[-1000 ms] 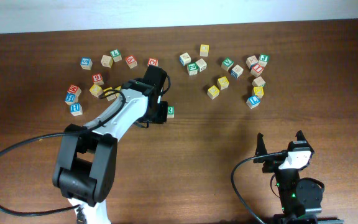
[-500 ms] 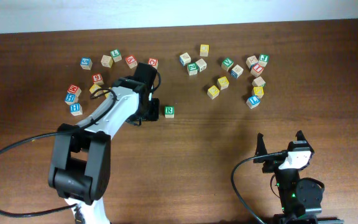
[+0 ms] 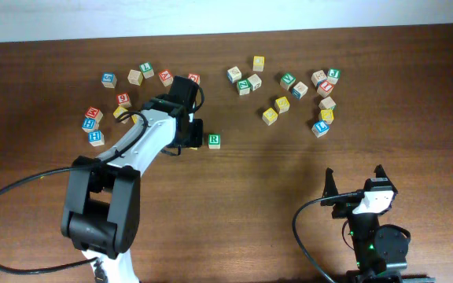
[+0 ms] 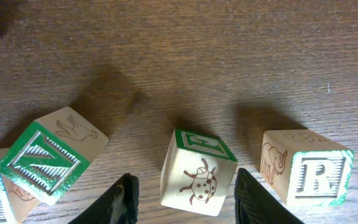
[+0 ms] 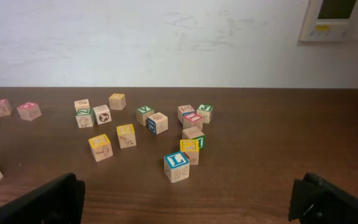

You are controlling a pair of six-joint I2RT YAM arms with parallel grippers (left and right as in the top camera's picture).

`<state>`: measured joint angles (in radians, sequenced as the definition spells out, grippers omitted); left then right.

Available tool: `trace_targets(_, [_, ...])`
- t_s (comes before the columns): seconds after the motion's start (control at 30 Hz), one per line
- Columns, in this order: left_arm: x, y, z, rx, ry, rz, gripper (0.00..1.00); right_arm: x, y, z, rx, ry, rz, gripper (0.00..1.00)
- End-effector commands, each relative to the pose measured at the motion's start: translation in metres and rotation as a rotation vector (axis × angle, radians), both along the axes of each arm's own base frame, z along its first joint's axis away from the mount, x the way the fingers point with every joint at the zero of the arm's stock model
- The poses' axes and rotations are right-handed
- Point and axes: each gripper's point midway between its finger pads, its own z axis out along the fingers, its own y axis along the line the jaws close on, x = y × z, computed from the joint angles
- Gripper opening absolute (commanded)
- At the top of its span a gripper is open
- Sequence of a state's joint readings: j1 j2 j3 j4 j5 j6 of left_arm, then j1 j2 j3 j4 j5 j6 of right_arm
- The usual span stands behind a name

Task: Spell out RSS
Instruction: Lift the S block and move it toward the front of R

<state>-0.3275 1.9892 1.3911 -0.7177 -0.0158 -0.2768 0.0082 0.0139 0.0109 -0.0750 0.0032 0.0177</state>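
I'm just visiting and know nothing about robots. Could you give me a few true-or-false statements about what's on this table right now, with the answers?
1. The cube with the green R sits on the table, held by no gripper. True.
2. The right gripper is holding a yellow block. False: it is open and empty.
3. In the left wrist view, a ladybug cube shows between the fingers of the left gripper. True.
4. Everything is stacked in one tower. False: the other cubes lie scattered singly.
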Motion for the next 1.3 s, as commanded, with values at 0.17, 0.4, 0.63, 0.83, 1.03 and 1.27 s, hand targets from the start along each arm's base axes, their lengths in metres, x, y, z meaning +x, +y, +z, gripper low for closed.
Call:
trace_targets(0.17, [-0.005,0.004,-0.013,0.015,0.035,0.003,0.38,0.0,-0.001,-0.003,-0.007,0.005,-0.005,0.98])
trace_targets(0.4, [-0.009,0.004,-0.026,0.019,0.069,0.001,0.46,0.0,-0.001,-0.003,-0.007,0.005,-0.005,0.98])
trace_targets(0.63, [-0.006,0.003,-0.025,0.016,0.057,0.001,0.4,0.0,-0.001,-0.003,-0.007,0.005,-0.005,0.98])
trace_targets(0.83, [-0.01,0.001,-0.026,0.006,0.074,-0.002,0.27,0.0,-0.001,-0.003,-0.007,0.005,-0.005,0.98])
trace_targets(1.03, [-0.026,-0.009,-0.013,-0.059,0.175,-0.015,0.2,0.0,-0.001,-0.003,-0.007,0.005,-0.005,0.98])
trace_targets(1.27, [-0.058,-0.011,0.023,-0.074,0.35,-0.013,0.22,0.0,-0.001,-0.003,-0.007,0.005,-0.005,0.98])
